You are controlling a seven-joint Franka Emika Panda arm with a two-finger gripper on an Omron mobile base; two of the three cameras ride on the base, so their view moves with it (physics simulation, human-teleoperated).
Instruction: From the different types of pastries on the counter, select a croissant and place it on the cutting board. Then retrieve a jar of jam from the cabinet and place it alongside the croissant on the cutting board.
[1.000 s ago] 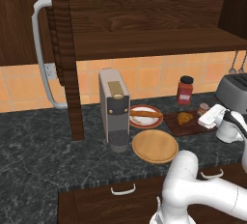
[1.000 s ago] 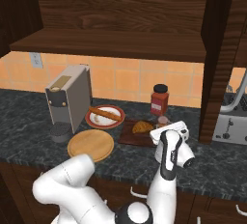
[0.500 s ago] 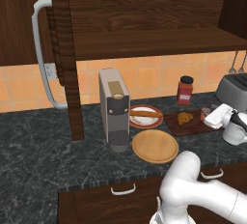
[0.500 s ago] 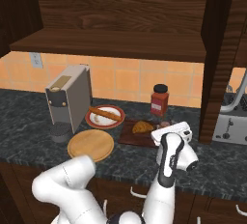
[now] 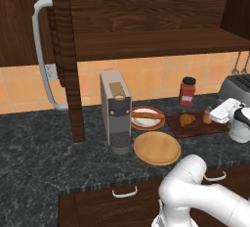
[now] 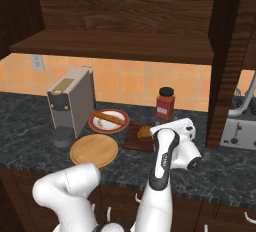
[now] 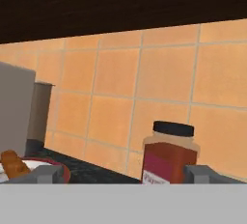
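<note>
Croissant (image 5: 185, 119) and jam jar (image 5: 207, 117) sitting on cutting board (image 5: 193, 128); claw (image 5: 223, 111) standing wide beside jar — task looking done.

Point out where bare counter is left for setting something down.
Free: the counter left of the coffee machine. Crowded: the round wooden plate, red-rimmed plate, cutting board, red bottle and toaster cluster right of it.
</note>
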